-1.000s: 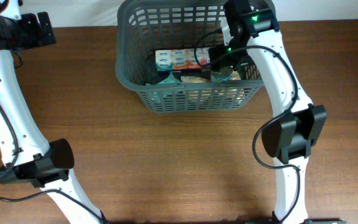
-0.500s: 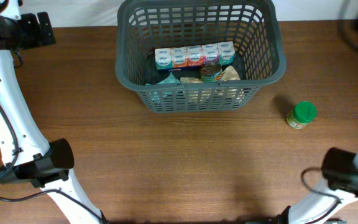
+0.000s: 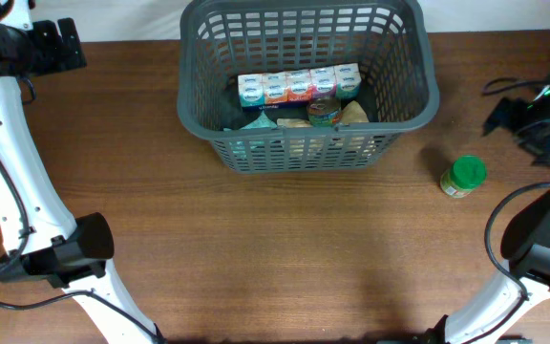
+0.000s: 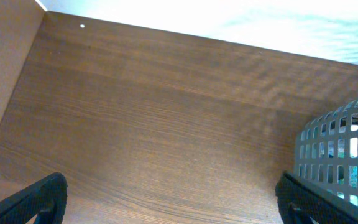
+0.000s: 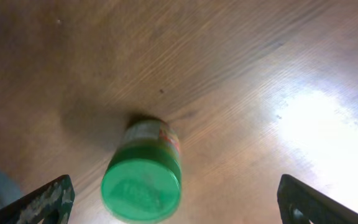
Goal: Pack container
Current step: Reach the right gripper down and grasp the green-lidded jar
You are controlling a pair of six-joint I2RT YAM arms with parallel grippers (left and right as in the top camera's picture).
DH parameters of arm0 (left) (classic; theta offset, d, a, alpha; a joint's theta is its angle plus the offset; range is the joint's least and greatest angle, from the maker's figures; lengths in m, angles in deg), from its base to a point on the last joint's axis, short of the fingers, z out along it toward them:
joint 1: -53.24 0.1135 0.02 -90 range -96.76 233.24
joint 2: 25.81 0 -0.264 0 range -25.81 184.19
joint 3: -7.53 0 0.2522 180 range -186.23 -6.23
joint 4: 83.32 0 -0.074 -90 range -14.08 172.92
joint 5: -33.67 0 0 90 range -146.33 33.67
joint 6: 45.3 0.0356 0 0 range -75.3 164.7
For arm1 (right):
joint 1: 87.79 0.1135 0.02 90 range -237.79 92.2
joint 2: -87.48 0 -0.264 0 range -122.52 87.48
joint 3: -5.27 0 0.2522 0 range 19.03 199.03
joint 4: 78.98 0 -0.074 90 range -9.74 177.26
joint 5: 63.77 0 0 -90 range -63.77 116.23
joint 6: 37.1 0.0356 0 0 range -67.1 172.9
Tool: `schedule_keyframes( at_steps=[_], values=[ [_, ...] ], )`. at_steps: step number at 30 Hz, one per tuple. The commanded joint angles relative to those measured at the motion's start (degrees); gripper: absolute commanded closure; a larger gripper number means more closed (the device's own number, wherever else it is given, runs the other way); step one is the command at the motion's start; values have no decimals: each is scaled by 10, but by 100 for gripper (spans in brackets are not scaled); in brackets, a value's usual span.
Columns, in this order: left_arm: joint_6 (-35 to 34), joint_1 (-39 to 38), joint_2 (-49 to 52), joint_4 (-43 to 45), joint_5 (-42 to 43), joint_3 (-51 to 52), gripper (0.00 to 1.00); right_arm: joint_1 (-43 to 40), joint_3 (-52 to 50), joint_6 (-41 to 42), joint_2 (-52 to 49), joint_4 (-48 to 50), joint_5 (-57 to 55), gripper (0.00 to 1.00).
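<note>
The container is a dark grey slotted basket at the top middle of the table. It holds a row of small cartons, a metal can and packets. Its corner shows at the right of the left wrist view. A green-lidded jar stands on the table right of the basket. It also shows in the right wrist view. My right gripper is open and empty, above and just right of the jar. My left gripper is open and empty at the far left.
The wooden table runs to a white back edge. The right arm's base stands at the right, the left arm's base at the left.
The right arm left the basket, where it was letting go of the can, swung out of view, and now hangs over the jar at the right. The can sits in the basket. The left arm stayed still.
</note>
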Motion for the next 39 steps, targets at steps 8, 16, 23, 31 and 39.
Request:
schedule_keyframes(
  at_steps=[8,16,23,31,39],
  values=[
    [-8,1,-1,0,-2,1,1,50,-155,7,7,115,10,3],
    [-8,1,-1,0,-2,1,1,52,-253,22,7,207,14,4],
    [-8,1,-1,0,-2,1,1,52,-273,22,7,241,16,4],
    [-8,1,-1,0,-2,1,1,53,-273,22,7,241,36,9],
    [-8,1,-1,0,-2,1,1,52,-272,22,7,240,46,22]
  ],
)
